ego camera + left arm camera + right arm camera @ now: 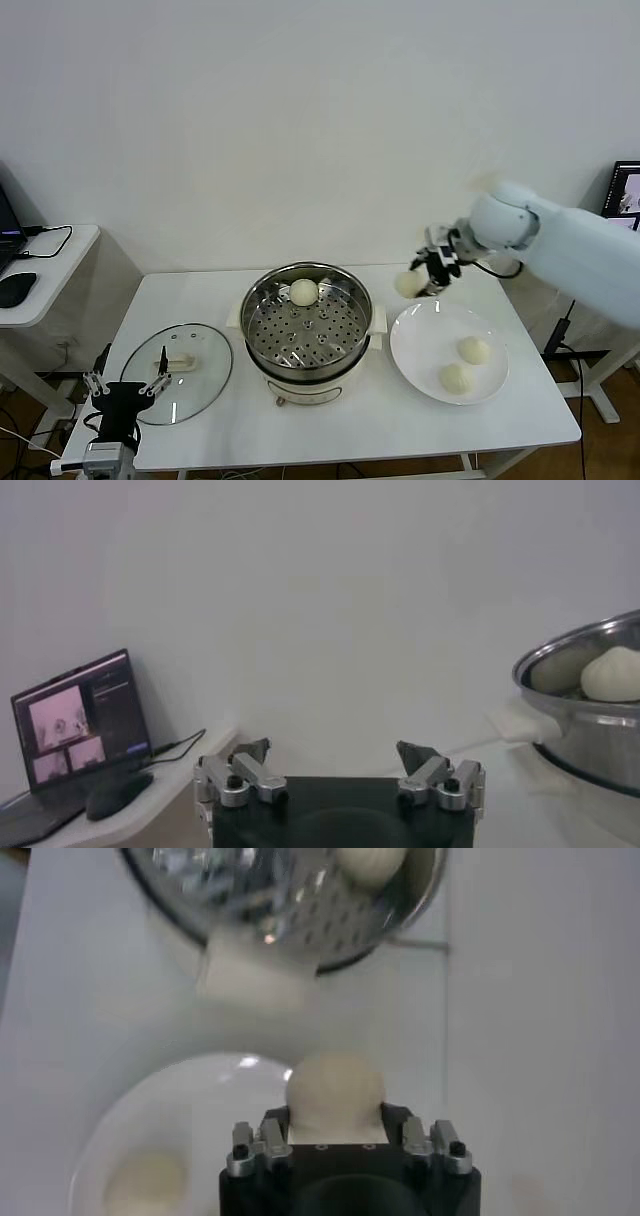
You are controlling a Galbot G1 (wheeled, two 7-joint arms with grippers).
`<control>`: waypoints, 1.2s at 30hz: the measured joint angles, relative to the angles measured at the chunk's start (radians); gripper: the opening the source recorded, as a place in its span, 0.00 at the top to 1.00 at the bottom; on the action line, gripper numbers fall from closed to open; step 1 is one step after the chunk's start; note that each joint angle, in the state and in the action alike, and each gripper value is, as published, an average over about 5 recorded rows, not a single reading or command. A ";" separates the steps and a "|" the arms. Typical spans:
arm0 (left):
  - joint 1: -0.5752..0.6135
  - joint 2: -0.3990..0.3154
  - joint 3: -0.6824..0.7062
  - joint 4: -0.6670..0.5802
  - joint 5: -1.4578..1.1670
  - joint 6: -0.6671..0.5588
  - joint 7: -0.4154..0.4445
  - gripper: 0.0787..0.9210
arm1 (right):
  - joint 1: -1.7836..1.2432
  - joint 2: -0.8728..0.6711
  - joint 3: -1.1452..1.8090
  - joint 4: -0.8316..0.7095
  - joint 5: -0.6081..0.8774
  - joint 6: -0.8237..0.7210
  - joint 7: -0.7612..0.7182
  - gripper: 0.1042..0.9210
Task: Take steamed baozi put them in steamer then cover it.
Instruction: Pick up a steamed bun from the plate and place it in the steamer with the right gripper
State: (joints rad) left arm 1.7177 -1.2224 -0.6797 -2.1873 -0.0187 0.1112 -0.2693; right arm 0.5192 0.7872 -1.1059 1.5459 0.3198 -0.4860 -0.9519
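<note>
Right claw (pixel 428 277) clamped on baozi (pixel 409 284), lifted above plate (pixel 420 350) far edge, beside steamer (pixel 306 320). Advice: carry over rim, lower onto bare tray away from bun inside (pixel 304 292), then release. Left claw (pixel 126 385) spread wide, empty, parked at bench front-left near glass lid (pixel 190 372).

Steamer (pixel 590 695) cropped at each wrist picture's edge

From my seat the steamer (pixel 306 330) pot reads as polished steel, mirror-bright, its perforated tray duller; its base is smooth cream plastic. The baozi (pixel 304 292) at the tray's twelve o'clock looks matt, soft dough, as does the one in the right gripper (pixel 425 281). The plate (pixel 420 360) is glossy white. The lid (pixel 205 372) is clear glass, steel-rimmed. The table (pixel 350 430) is smooth matt white.
</note>
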 measured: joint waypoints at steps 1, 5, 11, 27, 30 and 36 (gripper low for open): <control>0.000 -0.001 -0.002 0.000 0.000 0.000 0.000 0.12 | 0.008 0.021 -0.007 0.000 0.021 -0.013 0.012 0.41; 0.001 -0.001 -0.011 0.002 -0.005 0.000 0.000 0.12 | 0.024 0.116 -0.026 -0.015 0.094 -0.061 0.059 0.41; -0.003 0.000 -0.019 0.006 -0.009 0.000 0.000 0.12 | 0.013 0.269 -0.056 -0.070 0.168 -0.122 0.117 0.40; -0.016 -0.011 -0.019 0.008 -0.009 -0.001 0.002 0.12 | -0.082 0.500 -0.108 -0.205 0.233 -0.212 0.223 0.40; -0.018 -0.011 -0.017 0.009 -0.009 -0.001 0.002 0.12 | -0.097 0.522 -0.108 -0.220 0.241 -0.218 0.237 0.40; -0.018 -0.010 -0.017 0.009 -0.009 -0.001 0.003 0.12 | -0.108 0.541 -0.106 -0.229 0.251 -0.228 0.248 0.37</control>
State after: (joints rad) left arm 1.6997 -1.2326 -0.6968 -2.1781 -0.0278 0.1105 -0.2664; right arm 0.4108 1.3282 -1.2117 1.3171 0.5709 -0.7143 -0.7036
